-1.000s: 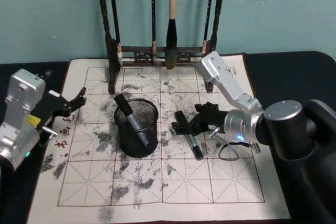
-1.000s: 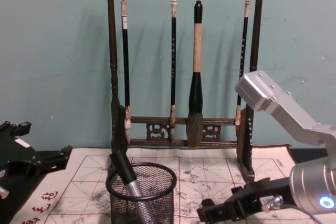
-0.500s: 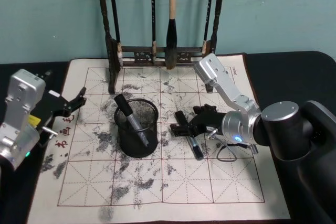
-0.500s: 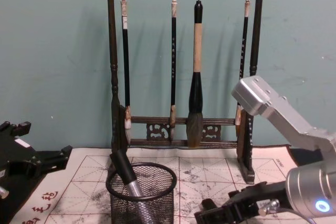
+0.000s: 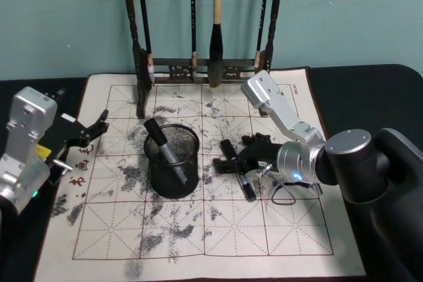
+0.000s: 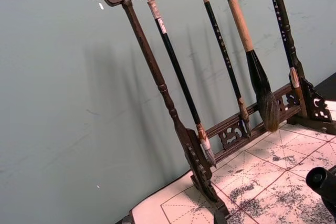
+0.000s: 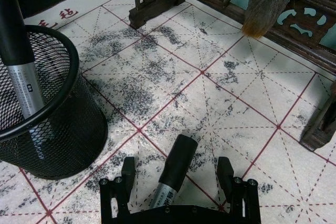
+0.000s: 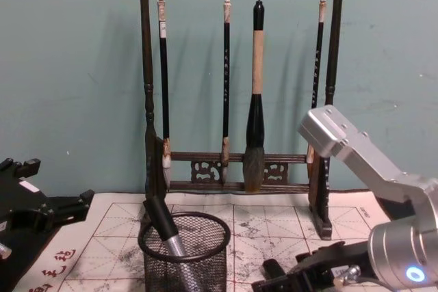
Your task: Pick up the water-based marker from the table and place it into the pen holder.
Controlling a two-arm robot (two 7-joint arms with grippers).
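The water-based marker (image 5: 244,183) lies on the ink-stained practice mat, black cap and grey barrel, just right of the pen holder (image 5: 172,161). My right gripper (image 5: 231,161) is low over its cap end and open. In the right wrist view the marker (image 7: 175,172) sits between the two fingers (image 7: 127,170), with a gap on each side. The pen holder (image 7: 50,129) is a black mesh cup, and another marker (image 7: 20,77) leans inside it. My left gripper (image 5: 92,130) hangs open at the mat's left edge, away from both.
A tall dark wooden brush rack (image 5: 201,67) with several hanging brushes stands at the back of the mat (image 5: 198,229). It is close behind my right arm's elbow (image 5: 268,94). The chest view shows the pen holder (image 8: 185,254) in front of the rack (image 8: 236,169).
My right gripper has crept slightly left and lower around the marker's cap end, and its elbow has shifted left. The marker, the pen holder and the left arm have stayed put.
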